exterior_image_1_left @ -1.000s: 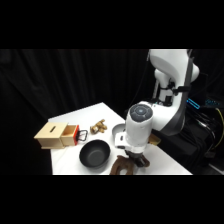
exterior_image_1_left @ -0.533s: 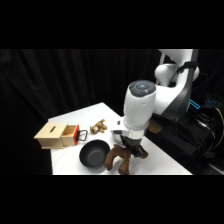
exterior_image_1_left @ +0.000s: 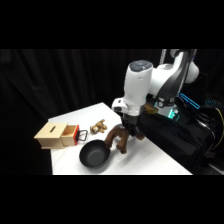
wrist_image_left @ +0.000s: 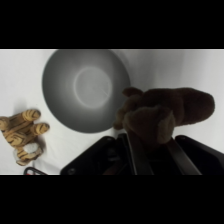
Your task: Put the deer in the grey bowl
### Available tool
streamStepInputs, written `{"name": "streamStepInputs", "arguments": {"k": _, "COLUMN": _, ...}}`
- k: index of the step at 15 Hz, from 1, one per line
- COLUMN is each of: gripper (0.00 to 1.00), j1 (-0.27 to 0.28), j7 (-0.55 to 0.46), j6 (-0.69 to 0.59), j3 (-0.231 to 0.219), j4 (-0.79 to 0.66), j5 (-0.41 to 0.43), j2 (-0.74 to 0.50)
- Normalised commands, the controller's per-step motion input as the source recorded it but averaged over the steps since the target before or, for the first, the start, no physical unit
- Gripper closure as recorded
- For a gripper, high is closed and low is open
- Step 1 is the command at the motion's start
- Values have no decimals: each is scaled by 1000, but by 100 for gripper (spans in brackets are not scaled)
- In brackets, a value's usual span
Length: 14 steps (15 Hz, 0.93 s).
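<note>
From the side, the white arm reaches down over the white worktop (exterior_image_1_left: 150, 162). Its pincer (exterior_image_1_left: 128, 131) holds the brown deer (exterior_image_1_left: 120, 138) up off the worktop. The deer hangs under the pincer, with its legs pointing down and a bit to the left. The black bowl (exterior_image_1_left: 95, 154) sits on the worktop, just beside the deer, down and to the left of it. One leg of the deer seems to be close to the bowl's rim. Farther left are a small tan animal (exterior_image_1_left: 98, 128) and a wooden box (exterior_image_1_left: 56, 135) with a red end.

From the wrist, the pincer (wrist_image_left: 150, 150) is closed on the deer (wrist_image_left: 165, 112); the dark fingers come up from the bottom and squeeze its body. The deer's long side runs left to right across the picture. The grey bowl (wrist_image_left: 86, 90) is round and has nothing in it. It lies to the upper left of the deer, and the deer's left end pokes over the bowl's rim. The striped tan animal (wrist_image_left: 22, 134) lies on the worktop at the far left.

I think the deer is not over the middle of the bowl yet. The arm needs to carry it a little more toward the bowl before letting go. The deer is long, so it may lean on the rim.
</note>
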Motion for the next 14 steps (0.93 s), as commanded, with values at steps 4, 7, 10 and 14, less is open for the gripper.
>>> {"name": "streamStepInputs", "arguments": {"k": 4, "gripper": 92, "j1": -275, "j7": 25, "j6": 124, "j3": 75, "j4": -464, "j5": -85, "j2": -472}}
{"name": "streamStepInputs", "arguments": {"k": 7, "gripper": 92, "j1": -259, "j7": -85, "j6": 164, "j3": 47, "j4": -304, "j5": -20, "j2": -273}}
{"name": "streamStepInputs", "arguments": {"k": 10, "gripper": 92, "j1": -210, "j7": -201, "j6": 215, "j3": 6, "j4": -108, "j5": 72, "j2": 6}}
{"name": "streamStepInputs", "arguments": {"k": 14, "gripper": 47, "j1": -110, "j7": -232, "j6": 171, "j3": -1, "j4": 43, "j5": 142, "j2": 175}}
